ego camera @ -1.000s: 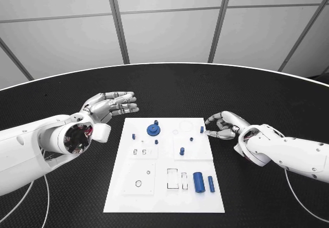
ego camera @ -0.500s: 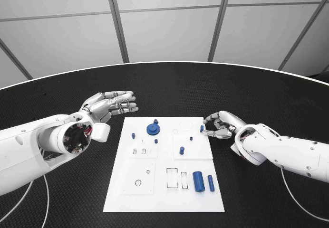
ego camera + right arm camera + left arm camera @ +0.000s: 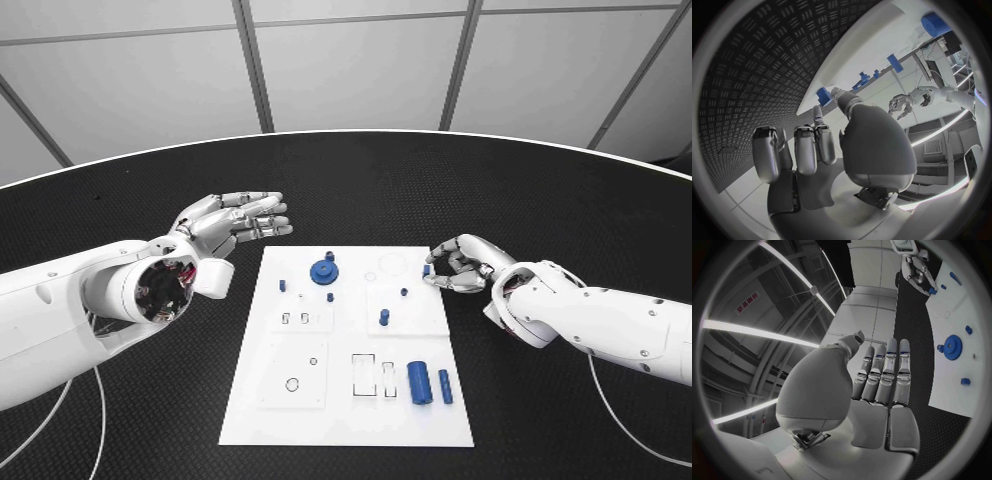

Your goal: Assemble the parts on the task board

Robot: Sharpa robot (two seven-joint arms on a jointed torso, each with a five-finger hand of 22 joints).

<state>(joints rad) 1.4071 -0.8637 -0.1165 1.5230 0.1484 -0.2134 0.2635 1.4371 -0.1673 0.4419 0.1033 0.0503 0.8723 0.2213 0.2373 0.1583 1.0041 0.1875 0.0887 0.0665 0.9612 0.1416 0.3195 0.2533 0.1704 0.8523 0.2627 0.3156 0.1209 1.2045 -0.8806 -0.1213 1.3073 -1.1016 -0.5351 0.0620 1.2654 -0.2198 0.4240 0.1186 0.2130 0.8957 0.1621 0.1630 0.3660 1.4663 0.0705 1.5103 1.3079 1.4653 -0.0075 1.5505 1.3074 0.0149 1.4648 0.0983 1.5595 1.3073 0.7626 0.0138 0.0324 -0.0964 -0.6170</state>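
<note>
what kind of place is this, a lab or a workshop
Probably a robotics lab or test cell: a round black table inside plain panelled walls, a white task board with small blue parts.

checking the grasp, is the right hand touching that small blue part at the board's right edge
Touching: in the right wrist view the right hand has a fingertip against the small blue part at the task board edge.

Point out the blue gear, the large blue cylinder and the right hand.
blue gear [image 3: 323, 271], head view, on its round top face.
large blue cylinder [image 3: 418, 382], head view, mid-length on its side.
right hand [image 3: 459, 262], head view, on the curled fingers.
</note>
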